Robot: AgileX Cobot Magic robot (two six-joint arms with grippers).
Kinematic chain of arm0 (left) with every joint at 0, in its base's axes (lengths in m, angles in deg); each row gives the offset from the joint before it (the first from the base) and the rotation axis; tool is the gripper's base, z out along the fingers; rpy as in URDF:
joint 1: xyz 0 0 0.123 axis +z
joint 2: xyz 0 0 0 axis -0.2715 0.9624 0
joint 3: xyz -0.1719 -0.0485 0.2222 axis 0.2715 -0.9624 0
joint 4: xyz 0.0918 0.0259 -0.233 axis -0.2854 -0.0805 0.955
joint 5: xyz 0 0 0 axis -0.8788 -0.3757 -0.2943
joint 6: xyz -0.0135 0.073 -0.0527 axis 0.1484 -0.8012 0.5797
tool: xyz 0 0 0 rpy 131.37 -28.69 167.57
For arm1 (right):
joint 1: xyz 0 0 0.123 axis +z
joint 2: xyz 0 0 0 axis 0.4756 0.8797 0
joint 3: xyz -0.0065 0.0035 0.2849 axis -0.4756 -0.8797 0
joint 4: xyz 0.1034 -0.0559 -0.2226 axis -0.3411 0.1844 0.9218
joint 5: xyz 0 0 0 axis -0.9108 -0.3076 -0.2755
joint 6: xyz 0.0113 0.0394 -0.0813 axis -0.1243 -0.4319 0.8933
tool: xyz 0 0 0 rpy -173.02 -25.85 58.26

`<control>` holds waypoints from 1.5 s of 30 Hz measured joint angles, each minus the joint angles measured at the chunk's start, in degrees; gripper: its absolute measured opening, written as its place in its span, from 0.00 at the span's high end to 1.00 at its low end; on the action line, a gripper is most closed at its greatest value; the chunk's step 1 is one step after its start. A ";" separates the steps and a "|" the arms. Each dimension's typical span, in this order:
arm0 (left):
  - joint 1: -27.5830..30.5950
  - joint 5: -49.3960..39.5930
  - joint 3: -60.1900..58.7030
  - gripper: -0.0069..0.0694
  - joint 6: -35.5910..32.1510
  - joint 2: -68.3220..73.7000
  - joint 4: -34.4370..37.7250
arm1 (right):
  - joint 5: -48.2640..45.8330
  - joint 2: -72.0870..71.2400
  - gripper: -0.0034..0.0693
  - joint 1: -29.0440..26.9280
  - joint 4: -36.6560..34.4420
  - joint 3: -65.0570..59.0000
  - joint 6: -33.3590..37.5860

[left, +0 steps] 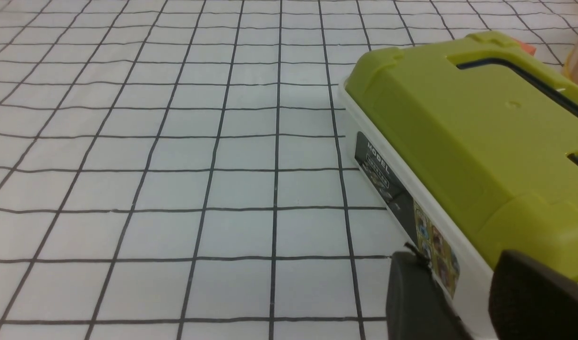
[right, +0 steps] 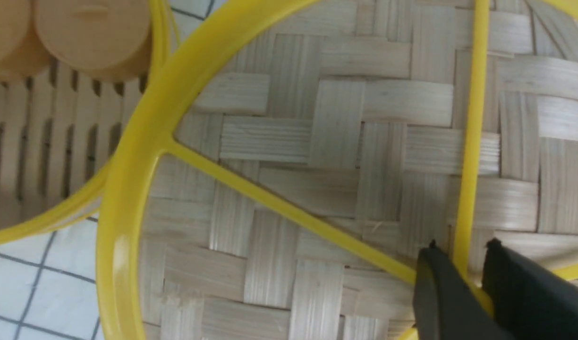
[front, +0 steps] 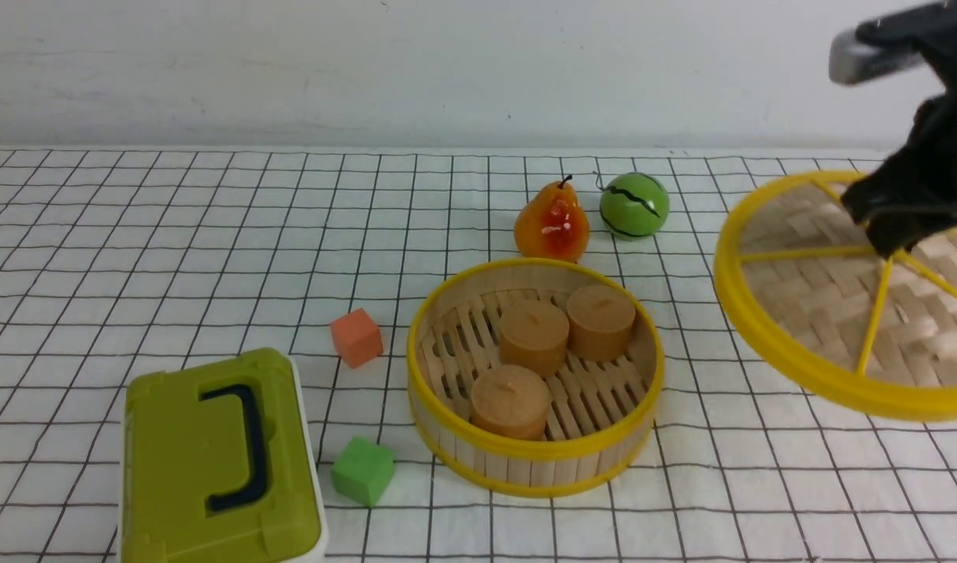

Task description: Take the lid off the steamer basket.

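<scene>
The steamer basket (front: 535, 471) stands uncovered in the middle of the table, holding three brown cylinders (front: 533, 336). The lid (front: 815, 313), woven pale bamboo with a yellow rim and spokes, hangs tilted to the basket's right, clear of it. My right gripper (front: 889, 231) is shut on a yellow spoke by the lid's hub. In the right wrist view its fingers pinch that spoke of the lid (right: 336, 141), my right gripper (right: 461, 246) being at the hub, with the basket (right: 34, 141) beyond the lid's edge. My left gripper (left: 459, 259) stands open beside the green box.
An olive-green box (front: 213, 461) with a dark handle sits at the front left, also close by in the left wrist view as the box (left: 468, 127). An orange cube (front: 356, 337) and a green cube (front: 362, 471) lie left of the basket. A pear (front: 551, 224) and a green ball (front: 634, 205) stand behind it.
</scene>
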 joint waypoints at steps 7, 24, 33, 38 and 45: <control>0.00 0.00 0.00 0.60 0.00 0.00 0.00 | 9.39 7.88 0.81 -0.33 -0.46 -6.12 0.00; 0.00 0.00 0.00 0.60 0.00 0.00 0.00 | 18.43 17.39 0.76 -0.33 -0.37 -6.16 -3.26; 0.00 0.00 0.00 0.60 0.00 0.00 0.00 | 13.54 6.65 0.54 -0.33 -0.63 -6.24 -3.22; 0.00 0.00 0.00 0.60 0.00 0.00 0.00 | 14.38 -10.05 0.70 -0.33 -2.46 -9.89 -3.02; 0.00 0.00 0.00 0.60 0.00 0.00 0.00 | 17.80 -30.86 0.97 -0.33 -5.05 -23.22 -2.95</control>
